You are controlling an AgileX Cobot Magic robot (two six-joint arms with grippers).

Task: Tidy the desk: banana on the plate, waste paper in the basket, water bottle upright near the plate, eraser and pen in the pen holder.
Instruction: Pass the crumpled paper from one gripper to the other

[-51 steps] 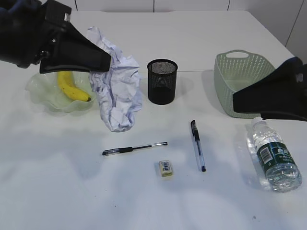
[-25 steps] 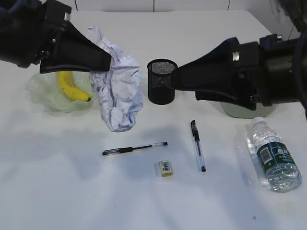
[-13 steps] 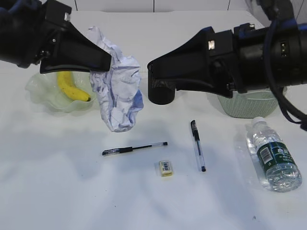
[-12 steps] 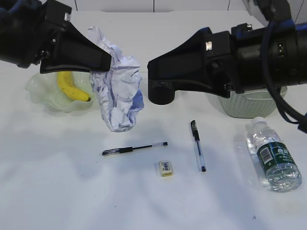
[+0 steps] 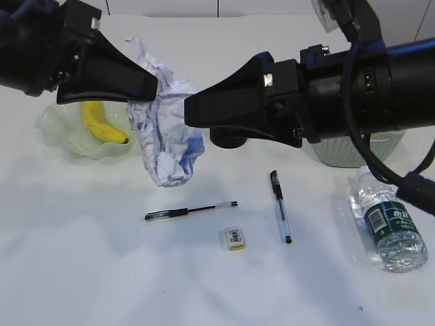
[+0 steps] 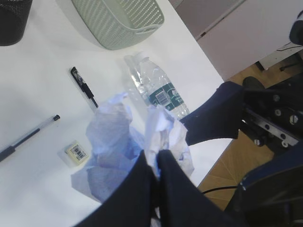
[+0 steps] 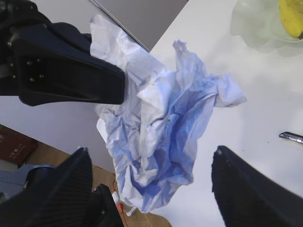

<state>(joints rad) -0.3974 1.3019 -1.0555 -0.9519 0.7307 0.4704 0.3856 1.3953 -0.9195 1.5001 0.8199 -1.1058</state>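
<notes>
your left gripper (image 6: 156, 165) is pinched tight on the top edge of the waste paper (image 5: 166, 136), which hangs crumpled below it, lifted off the table (image 5: 102, 272). what's new: two seconds back your right gripper (image 7: 149, 184) sat out by the basket (image 5: 340, 153); now it has swung across the middle and its tips are right beside the dangling sheet. in its wrist view the jaws stand spread wide, one on each side of the paper's lower half, nothing held yet.

this reads as a handover. the basket lies behind your right gripper, on its own side, so passing the paper across is probably the way to get it there.

behind your left gripper the banana (image 5: 102, 125) already lies on the plate (image 5: 58, 139). below and beyond the paper, the two pens (image 5: 192, 210) (image 5: 279, 206) and the eraser (image 5: 235, 238) lie flat on the table. the pen holder (image 5: 228, 139) is mostly hidden behind your right arm. the water bottle (image 5: 387, 221) lies on its side under that arm, not yet stood up.

close the right jaws on the paper before the left lets go, or it drops onto the pens.
</notes>
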